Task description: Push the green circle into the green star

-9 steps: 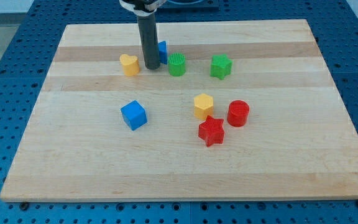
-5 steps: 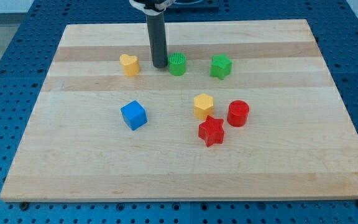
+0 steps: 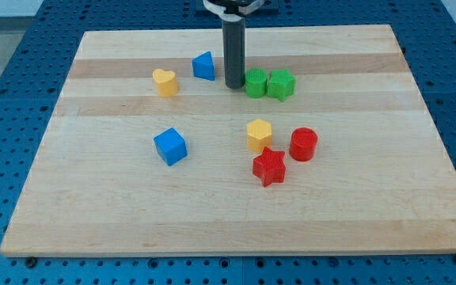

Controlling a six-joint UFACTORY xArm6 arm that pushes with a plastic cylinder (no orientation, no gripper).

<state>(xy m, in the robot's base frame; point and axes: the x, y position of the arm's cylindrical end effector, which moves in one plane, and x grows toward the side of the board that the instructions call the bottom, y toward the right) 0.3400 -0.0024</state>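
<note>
A pale wooden worktop (image 3: 93,214) of glued planks lies on a blue perforated base (image 3: 6,47); going from the view's left, a small yellow heart-shaped plastic block (image 3: 164,81) sits in the upper left part of the board, and well below it, toward the view's bottom, a blue plastic cube (image 3: 170,146) stands alone; just right of the heart and slightly higher, a blue triangular plastic block (image 3: 204,66) rests apart from its neighbours; next comes the straight dark rod, descending from the view's top, with my tip (image 3: 234,85) planted on the board just to the left of the green circular plastic block (image 3: 255,83), touching or all but touching its left side; this arm carries no fingers, so nothing about open or closed can be told; the green circle sits directly against the green star-shaped plastic block (image 3: 281,84) on its right, the two in contact side by side in the upper middle of the board; lower down, near the centre, a yellow hexagonal plastic block (image 3: 259,134) stands just above a red star-shaped plastic block (image 3: 269,166), seemingly touching it; furthest right, a red cylindrical plastic block (image 3: 303,144) sits just beside both.
</note>
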